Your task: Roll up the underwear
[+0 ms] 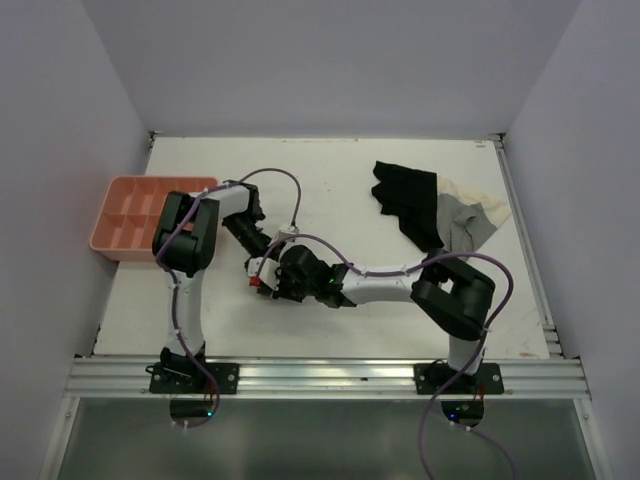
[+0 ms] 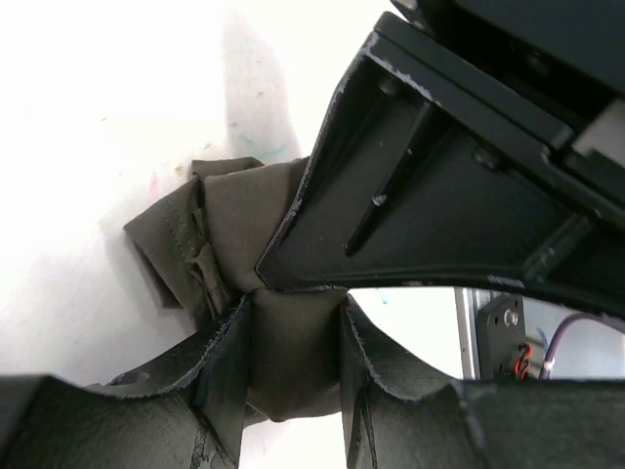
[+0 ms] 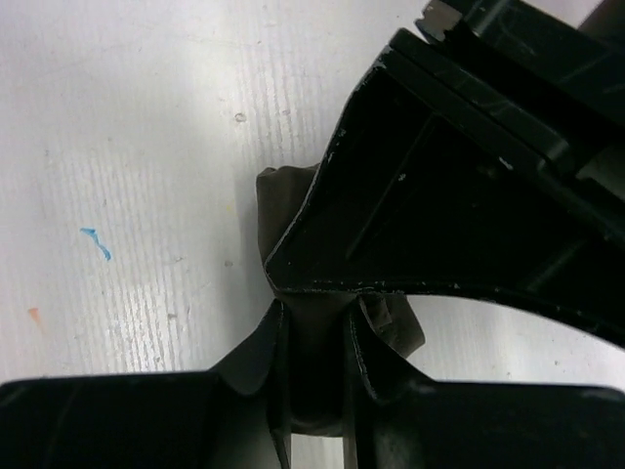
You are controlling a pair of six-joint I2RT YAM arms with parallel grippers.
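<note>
The left gripper [image 2: 293,291] is closed tight, pinching a bunched fold of the underwear [image 2: 239,220] near the middle of the table [image 1: 330,170]. Just beside it, the right gripper [image 3: 311,291] also pinches the brown fabric.

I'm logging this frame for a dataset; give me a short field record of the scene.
underwear: bunched, pinched by both grippers
left gripper: shut on underwear
right gripper: shut on underwear
black garment: far right, apart from grippers
grey-and-cream garment: touching black garment's right side
pink tray: far left
</note>
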